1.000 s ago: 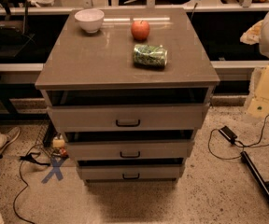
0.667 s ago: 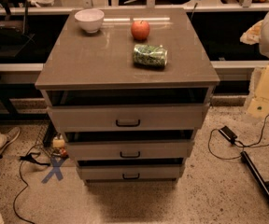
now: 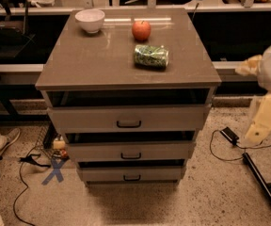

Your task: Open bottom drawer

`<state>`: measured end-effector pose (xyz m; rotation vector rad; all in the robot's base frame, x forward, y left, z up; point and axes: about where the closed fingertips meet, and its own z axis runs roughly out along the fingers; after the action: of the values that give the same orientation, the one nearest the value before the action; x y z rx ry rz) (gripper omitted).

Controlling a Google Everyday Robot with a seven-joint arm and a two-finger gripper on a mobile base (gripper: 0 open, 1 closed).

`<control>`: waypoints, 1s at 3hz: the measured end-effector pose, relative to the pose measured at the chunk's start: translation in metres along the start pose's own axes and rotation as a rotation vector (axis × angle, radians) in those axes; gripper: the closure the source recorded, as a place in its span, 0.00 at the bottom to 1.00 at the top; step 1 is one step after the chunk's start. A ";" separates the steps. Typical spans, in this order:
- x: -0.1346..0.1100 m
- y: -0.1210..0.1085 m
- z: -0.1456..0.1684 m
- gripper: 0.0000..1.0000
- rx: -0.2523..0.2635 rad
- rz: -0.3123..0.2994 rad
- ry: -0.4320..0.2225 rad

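Observation:
The grey cabinet (image 3: 126,55) stands in the middle of the camera view with three drawers. The bottom drawer (image 3: 102,174) is the lowest one, a shallow grey-beige front with a small black bar handle (image 3: 132,178); a dark gap runs above its front. The middle drawer (image 3: 93,152) and the taller top drawer (image 3: 88,119) sit above it. My gripper (image 3: 260,126) is at the right edge on the pale cream arm, level with the top drawer and well to the right of the cabinet, touching nothing.
On the cabinet top are a white bowl (image 3: 90,20), a red apple (image 3: 141,30) and a green can (image 3: 151,56). On the floor: cables and a blue tape X (image 3: 55,171) at left, a shoe (image 3: 3,140), a black plug (image 3: 230,135) and a black bar (image 3: 262,182) at right.

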<state>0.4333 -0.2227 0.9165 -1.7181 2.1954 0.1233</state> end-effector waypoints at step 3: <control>0.006 0.076 0.192 0.00 -0.316 0.020 -0.152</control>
<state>0.4017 -0.1546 0.7238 -1.7769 2.1702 0.6142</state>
